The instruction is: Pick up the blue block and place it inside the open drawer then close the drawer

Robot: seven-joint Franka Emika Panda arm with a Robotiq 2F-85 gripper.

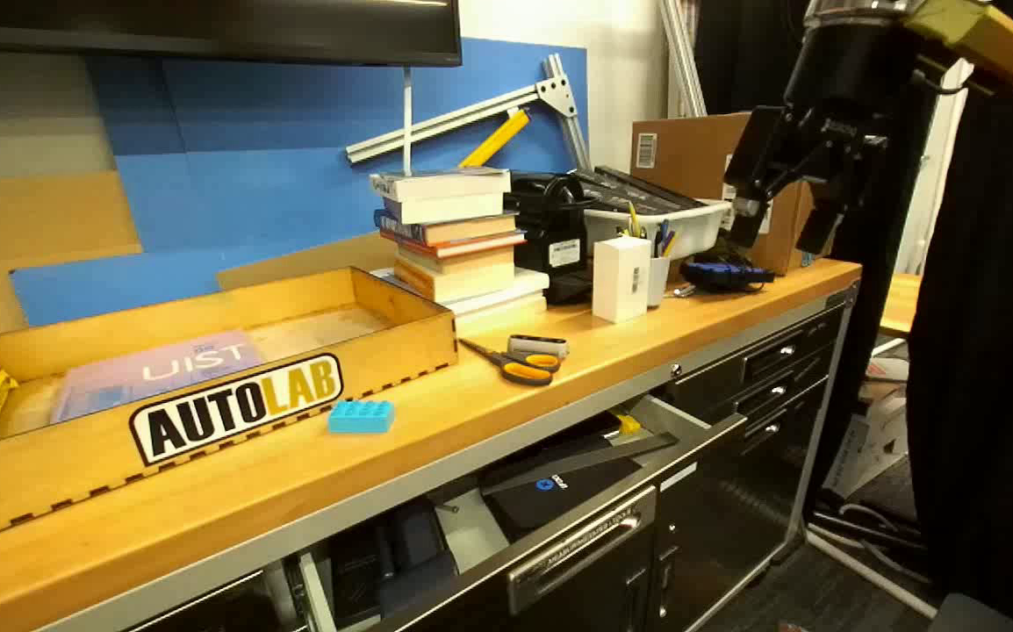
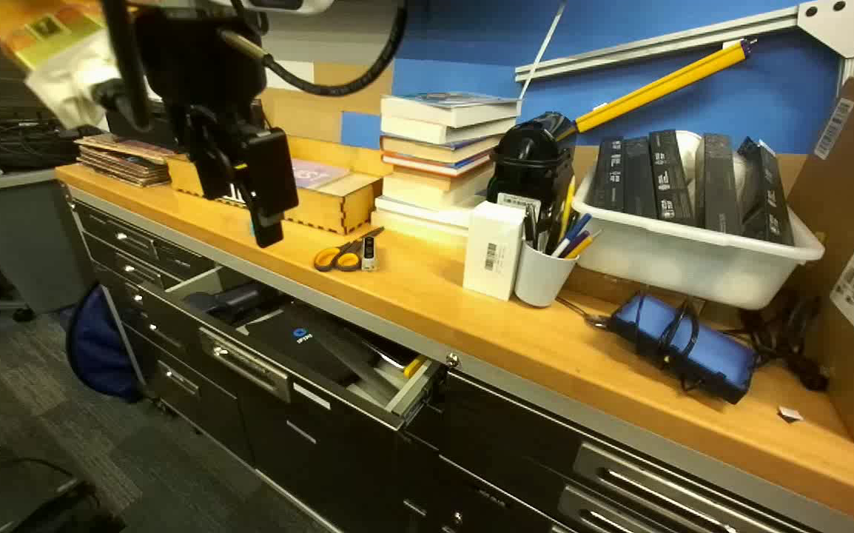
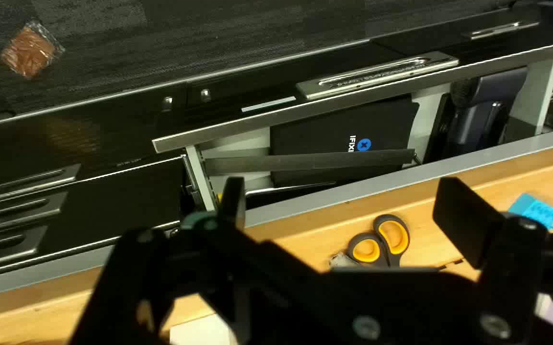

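The blue block [image 1: 361, 417] is a small cyan studded brick lying on the wooden benchtop, beside the AUTOLAB sign on the wooden tray. It also shows in the wrist view [image 3: 535, 212], partly behind the right-hand finger. In an exterior view the gripper [image 2: 260, 200] hides nearly all of it. The drawer [image 1: 585, 549] is pulled open below the benchtop, with a black front and silver handle; it also shows in an exterior view [image 2: 249, 363] and in the wrist view [image 3: 377, 79]. My gripper [image 1: 783, 230] is open and empty, raised above the bench, its fingers wide apart in the wrist view [image 3: 341, 194].
Scissors [image 1: 524, 364] and a small bottle [image 2: 368, 254] lie near the block. The wooden tray [image 1: 401, 303] stands behind it. A book stack [image 1: 454, 254], white box [image 1: 621, 279], pen cup [image 2: 545, 274] and white bin [image 2: 693, 255] line the bench. The drawer holds a black iFixit case [image 3: 339, 134].
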